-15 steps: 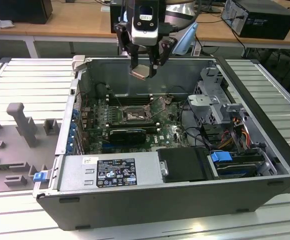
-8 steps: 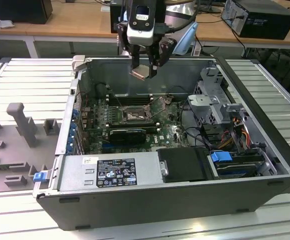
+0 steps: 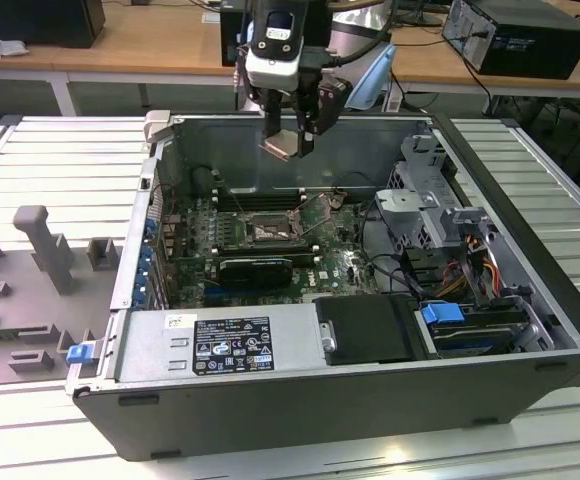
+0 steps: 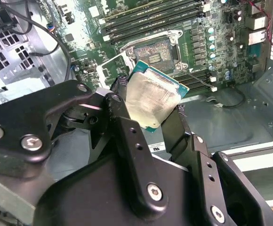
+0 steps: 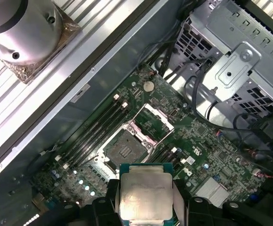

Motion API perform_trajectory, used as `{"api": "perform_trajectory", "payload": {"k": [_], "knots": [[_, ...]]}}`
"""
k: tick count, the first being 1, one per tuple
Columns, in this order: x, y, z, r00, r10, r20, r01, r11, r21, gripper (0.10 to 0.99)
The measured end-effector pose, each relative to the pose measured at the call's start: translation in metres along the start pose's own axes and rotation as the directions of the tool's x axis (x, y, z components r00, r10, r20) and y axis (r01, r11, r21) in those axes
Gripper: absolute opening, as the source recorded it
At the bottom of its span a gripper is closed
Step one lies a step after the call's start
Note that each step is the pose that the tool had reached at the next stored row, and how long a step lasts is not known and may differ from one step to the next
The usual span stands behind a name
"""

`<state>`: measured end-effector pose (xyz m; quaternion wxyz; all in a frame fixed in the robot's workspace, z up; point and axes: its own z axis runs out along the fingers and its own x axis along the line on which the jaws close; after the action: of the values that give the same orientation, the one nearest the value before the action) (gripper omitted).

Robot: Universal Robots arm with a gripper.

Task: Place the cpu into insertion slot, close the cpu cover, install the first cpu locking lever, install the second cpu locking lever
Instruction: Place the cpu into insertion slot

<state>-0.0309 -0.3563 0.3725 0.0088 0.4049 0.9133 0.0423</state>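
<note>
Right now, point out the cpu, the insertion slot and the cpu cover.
the cpu (image 5: 143,194): first wrist view, its silvery top.
the insertion slot (image 5: 124,148): first wrist view, dark socket centre.
the cpu cover (image 5: 160,114): first wrist view, frame's metal rim.

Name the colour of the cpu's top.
The cpu is silvery-beige with a teal-green rim; best in the second wrist view.

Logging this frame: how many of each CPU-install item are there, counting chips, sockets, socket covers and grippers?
cpu, held in the gripper above the board: 1
insertion slot, with no chip in it: 1
cpu cover, swung open: 1
gripper: 1
Total: 4
</note>
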Motion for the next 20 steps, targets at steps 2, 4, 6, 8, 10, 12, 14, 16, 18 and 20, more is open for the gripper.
{"api": "perform_trajectory", "payload": {"k": [2, 4, 6, 8, 10, 12, 14, 16, 18, 20], "knots": [[0.0, 0.0, 0.0, 0.9999, 0.012, 0.001, -0.012, 0.9999, 0.0, 0.537], [0.0, 0.0, 0.0, 0.9994, 0.034, 0.0029, -0.034, 0.9994, -0.001, 0.537], [0.0, 0.0, 0.0001, 0.9985, 0.055, 0.0046, -0.055, 0.9985, -0.001, 0.537], [0.0, 0.0, 0.0001, 0.9965, 0.083, 0.007, -0.083, 0.9965, -0.002, 0.537], [0.0, 0.0, 0.0001, 0.9948, 0.101, 0.0085, -0.101, 0.9949, -0.002, 0.537], [0.0, 0.0, 0.0002, 0.992, 0.126, 0.0105, -0.126, 0.9921, -0.003, 0.537], [0.0, 0.0, 0.0002, 0.9891, 0.147, 0.0123, -0.147, 0.9891, -0.004, 0.537], [0.0, 0.0, 0.0002, 0.9857, 0.168, 0.0141, -0.168, 0.9858, -0.004, 0.537], [0.0, 0.0, 0.0002, 0.9828, 0.184, 0.0154, -0.184, 0.983, -0.005, 0.537], [0.0, 0.0, 0.0002, 0.9801, 0.198, 0.0166, -0.198, 0.9802, -0.005, 0.537]]}}
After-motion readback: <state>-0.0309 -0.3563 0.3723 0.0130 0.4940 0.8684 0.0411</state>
